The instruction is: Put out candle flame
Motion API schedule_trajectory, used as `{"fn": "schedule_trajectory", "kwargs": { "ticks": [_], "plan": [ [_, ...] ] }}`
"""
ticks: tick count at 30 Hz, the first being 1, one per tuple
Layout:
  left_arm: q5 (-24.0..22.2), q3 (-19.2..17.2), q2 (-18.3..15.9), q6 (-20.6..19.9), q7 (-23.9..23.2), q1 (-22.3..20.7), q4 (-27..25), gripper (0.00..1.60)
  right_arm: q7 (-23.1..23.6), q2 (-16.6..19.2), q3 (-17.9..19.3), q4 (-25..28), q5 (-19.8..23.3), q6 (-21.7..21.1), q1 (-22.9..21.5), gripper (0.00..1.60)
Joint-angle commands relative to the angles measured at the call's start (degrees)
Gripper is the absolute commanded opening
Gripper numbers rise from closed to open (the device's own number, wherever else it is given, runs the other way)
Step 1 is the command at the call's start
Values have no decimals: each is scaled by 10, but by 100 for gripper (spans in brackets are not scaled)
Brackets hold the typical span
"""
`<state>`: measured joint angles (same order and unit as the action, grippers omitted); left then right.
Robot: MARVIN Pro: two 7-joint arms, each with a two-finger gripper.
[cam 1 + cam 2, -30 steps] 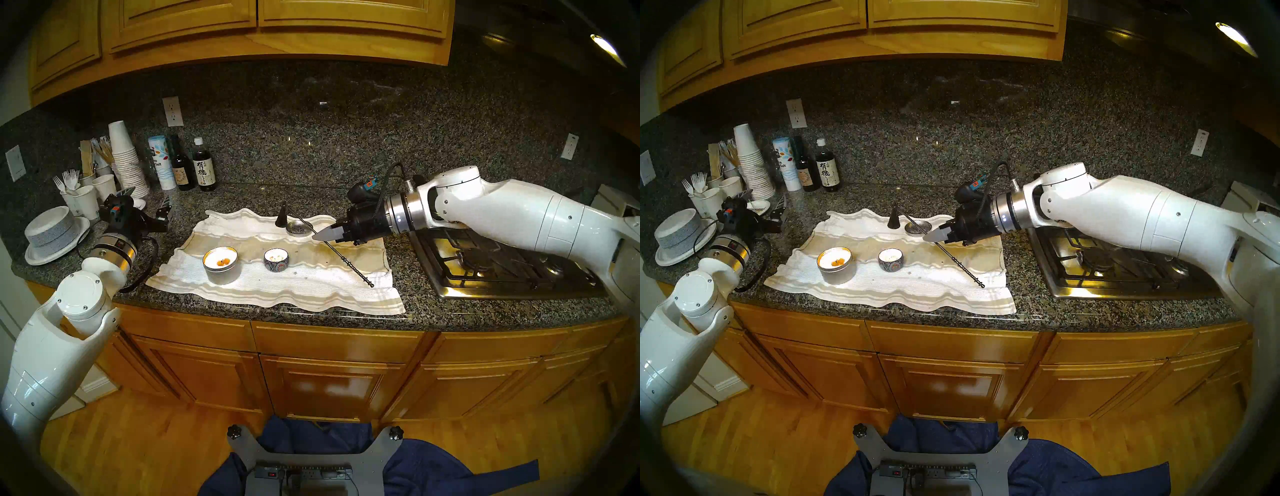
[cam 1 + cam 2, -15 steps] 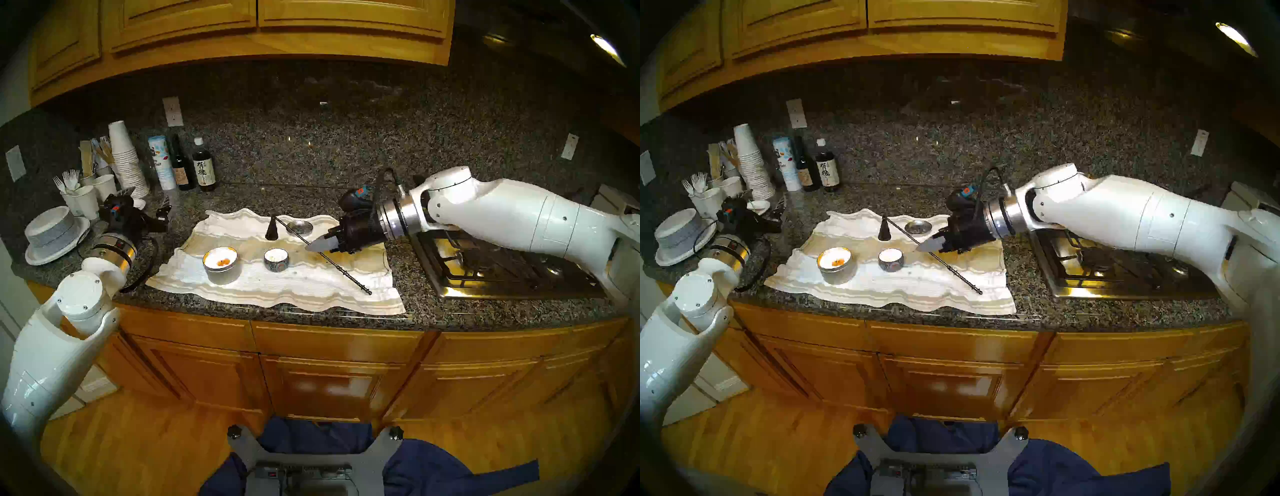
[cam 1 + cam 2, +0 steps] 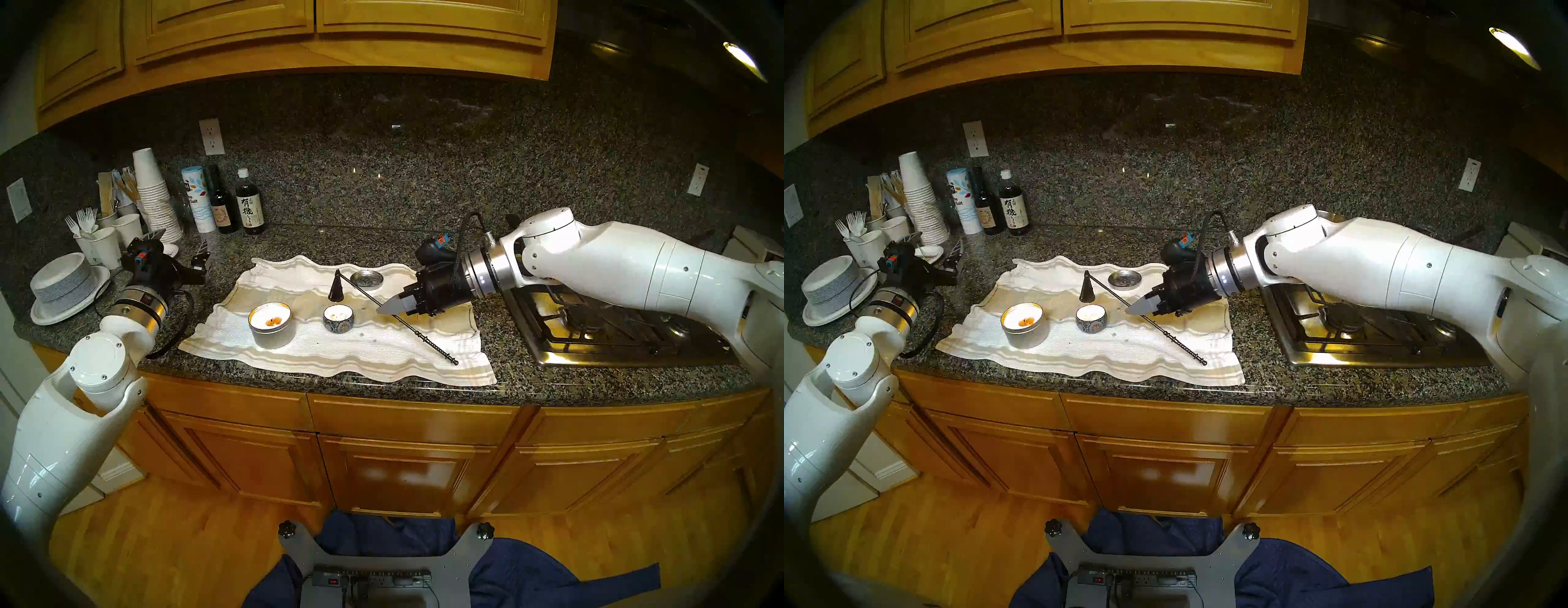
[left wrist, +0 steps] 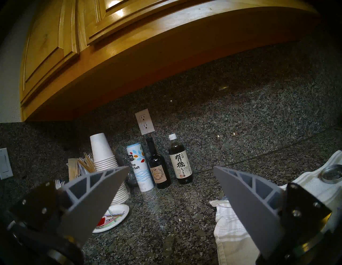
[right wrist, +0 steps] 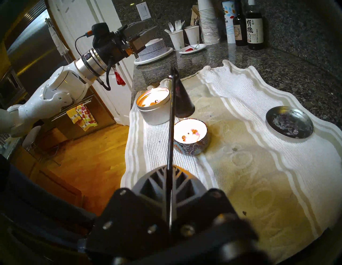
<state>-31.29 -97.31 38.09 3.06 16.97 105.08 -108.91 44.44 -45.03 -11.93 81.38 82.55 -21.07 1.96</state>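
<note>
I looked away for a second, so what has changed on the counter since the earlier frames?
The right gripper, shut on the snuffer, carried it left and toward the counter's front edge; its cone is now off the lid and close behind the small candle. Both candles, the towel and the open left gripper stayed put.

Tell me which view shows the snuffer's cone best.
Right wrist: the snuffer's cone looms large, just behind the patterned candle. Both head views show it small. The left wrist view misses it.
</note>
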Motion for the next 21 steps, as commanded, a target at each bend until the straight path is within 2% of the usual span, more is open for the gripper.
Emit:
{"fn": "schedule_trajectory", "kwargs": {
  "ticks": [1,21],
  "plan": [
    [1,-13,-5,10,-1,-12,-11,160,10,-5,7,-7,-4,-2,-17,0],
    [0,-12,-6,11,0,-12,-11,160,27,-29,-7,-41,-9,-1,-15,0]
  ]
}}
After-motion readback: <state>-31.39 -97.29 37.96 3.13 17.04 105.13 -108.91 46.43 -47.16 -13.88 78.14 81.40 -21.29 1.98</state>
